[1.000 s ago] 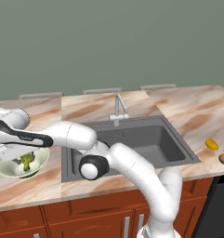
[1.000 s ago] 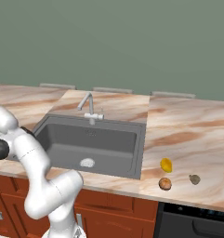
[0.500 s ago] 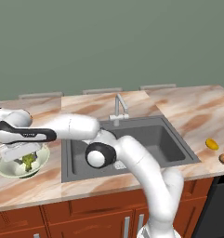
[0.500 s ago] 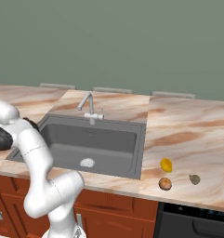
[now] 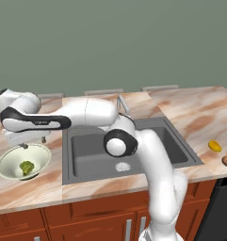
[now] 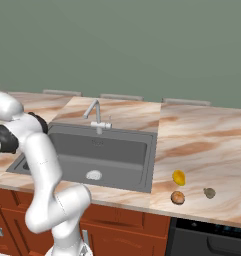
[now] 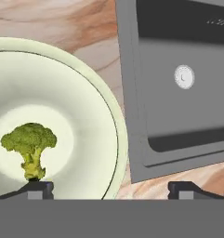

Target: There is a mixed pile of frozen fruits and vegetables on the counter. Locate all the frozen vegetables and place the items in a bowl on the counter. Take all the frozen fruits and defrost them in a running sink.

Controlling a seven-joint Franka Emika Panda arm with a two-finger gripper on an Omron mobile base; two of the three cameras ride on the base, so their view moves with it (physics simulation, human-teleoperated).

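the gripper (image 7: 110,188) is held over the bowl (image 5: 6,162), jaws spread wide and empty. the broccoli floret (image 7: 29,147) is seated inside the bowl. if the arm is withdrawn low, the bowl rim may be clipped and tipped.

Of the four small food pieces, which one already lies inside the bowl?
The green broccoli floret: it rests inside the cream bowl left of the sink, below the open gripper. The yellow piece, brown round piece and dark lump lie on the counter right of the sink.

marble counter (image 5: 190,110), bowl (image 5: 9,162), three small pieces (image 6: 178,177)
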